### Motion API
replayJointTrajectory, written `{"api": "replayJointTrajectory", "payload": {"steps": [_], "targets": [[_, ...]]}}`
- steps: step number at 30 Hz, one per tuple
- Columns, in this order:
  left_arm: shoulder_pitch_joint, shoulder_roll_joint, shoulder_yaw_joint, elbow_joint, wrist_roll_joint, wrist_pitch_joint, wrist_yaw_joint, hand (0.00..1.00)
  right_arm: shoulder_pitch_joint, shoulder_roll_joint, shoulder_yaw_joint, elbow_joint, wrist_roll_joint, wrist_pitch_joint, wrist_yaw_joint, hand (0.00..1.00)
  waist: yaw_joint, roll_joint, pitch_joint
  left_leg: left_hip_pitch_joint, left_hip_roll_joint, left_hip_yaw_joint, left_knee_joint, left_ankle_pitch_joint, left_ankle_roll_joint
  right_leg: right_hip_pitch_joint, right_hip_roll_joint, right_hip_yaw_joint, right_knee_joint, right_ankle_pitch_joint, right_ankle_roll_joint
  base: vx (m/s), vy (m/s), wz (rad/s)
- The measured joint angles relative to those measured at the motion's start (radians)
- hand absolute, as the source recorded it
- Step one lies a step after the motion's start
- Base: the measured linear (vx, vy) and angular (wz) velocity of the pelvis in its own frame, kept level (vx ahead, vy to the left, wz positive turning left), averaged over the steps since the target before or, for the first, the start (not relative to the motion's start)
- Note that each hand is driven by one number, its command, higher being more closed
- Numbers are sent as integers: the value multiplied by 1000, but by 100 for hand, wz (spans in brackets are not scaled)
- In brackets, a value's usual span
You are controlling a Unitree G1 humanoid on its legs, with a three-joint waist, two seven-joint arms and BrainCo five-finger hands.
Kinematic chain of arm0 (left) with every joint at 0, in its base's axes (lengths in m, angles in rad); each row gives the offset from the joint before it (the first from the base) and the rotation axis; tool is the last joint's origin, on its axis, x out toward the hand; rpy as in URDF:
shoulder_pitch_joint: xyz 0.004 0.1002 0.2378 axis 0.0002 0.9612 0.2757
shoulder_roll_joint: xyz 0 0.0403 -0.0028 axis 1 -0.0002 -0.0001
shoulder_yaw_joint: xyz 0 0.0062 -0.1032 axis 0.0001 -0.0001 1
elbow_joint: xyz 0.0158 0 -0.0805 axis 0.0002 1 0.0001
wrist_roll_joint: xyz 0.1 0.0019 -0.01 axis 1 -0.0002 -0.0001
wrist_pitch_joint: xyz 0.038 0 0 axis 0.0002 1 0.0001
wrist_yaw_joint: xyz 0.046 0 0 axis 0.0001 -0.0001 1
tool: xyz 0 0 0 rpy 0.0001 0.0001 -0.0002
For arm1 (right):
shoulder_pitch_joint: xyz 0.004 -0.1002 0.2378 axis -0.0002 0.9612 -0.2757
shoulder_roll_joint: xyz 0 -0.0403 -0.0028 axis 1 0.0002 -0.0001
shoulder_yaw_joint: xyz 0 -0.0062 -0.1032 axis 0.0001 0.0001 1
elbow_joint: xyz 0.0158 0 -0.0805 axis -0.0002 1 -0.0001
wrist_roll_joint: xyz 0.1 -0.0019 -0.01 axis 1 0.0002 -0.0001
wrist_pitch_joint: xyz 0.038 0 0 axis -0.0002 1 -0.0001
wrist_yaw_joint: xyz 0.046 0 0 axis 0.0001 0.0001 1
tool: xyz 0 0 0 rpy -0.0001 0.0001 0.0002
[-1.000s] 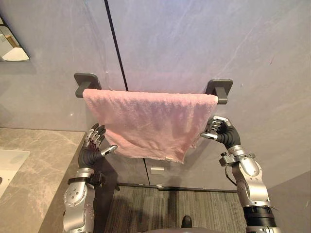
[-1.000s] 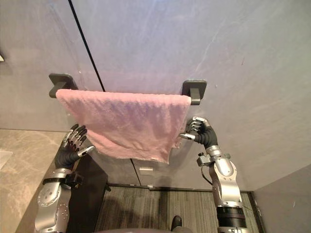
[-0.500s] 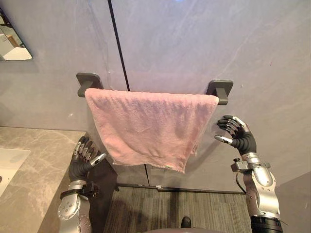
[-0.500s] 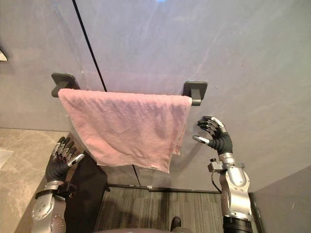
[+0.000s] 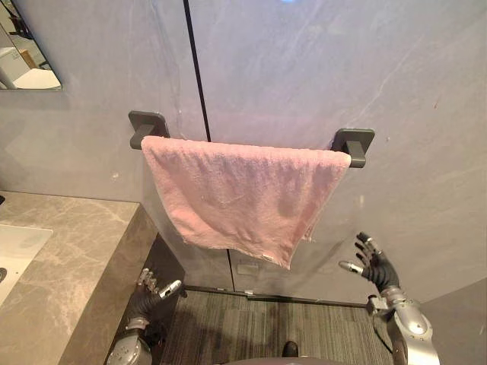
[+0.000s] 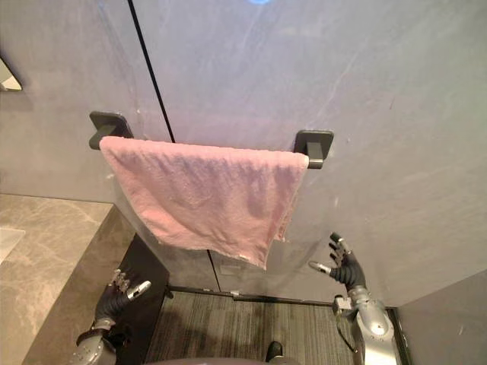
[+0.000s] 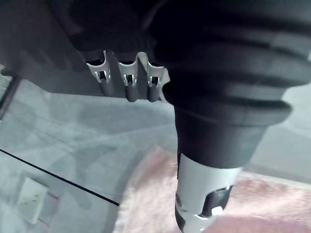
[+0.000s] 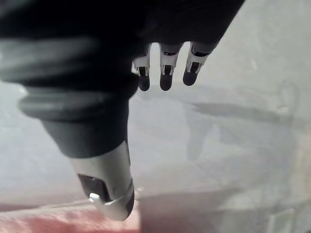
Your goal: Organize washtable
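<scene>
Towel (image 5: 243,198) — pink and fluffy — is hanging between two dark mounts on the grey wall (image 5: 304,68), the left bracket (image 5: 147,127) and the right bracket (image 5: 354,143). It is draping unevenly, its lower edge sloping down toward the right side. Neither hand is touching it. The left hand (image 5: 144,298) is hovering low beside the end of the marble countertop (image 5: 68,251), well below the towel, with fingers loose and fairly straight, thumb out, holding nothing. The right hand (image 5: 378,268) is floating below the right bracket, near the wall — fingers spread wide and empty. A white basin (image 5: 19,251) is sitting sunk into the countertop, and a mirror (image 5: 27,61) is hanging on the wall above it.
</scene>
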Motion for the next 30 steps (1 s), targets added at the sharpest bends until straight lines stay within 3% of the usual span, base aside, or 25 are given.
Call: {"api": "replayJointTrajectory", "payload": {"steps": [12,19,30], "targets": [[4,1,-37,238,107,-6,66,0,62,9,55,264,-158,1,-4,0,1,2,4,31,0,7,-8,-4,-2,26,0,-1,0,-11,9,0,0,0],[4,2,-68,365,146,-10,94,0,52,9,65,389,-263,1,-46,0,4,-1,12,45,0,5,-6,-4,-3,41,0,0,0,-11,9,-10,0,0],[7,1,-74,431,151,-10,118,0,32,9,66,493,-300,2,-83,0,4,1,18,44,0,8,-7,-9,-9,39,1,6,0,-17,12,-6,1,-1]]}}
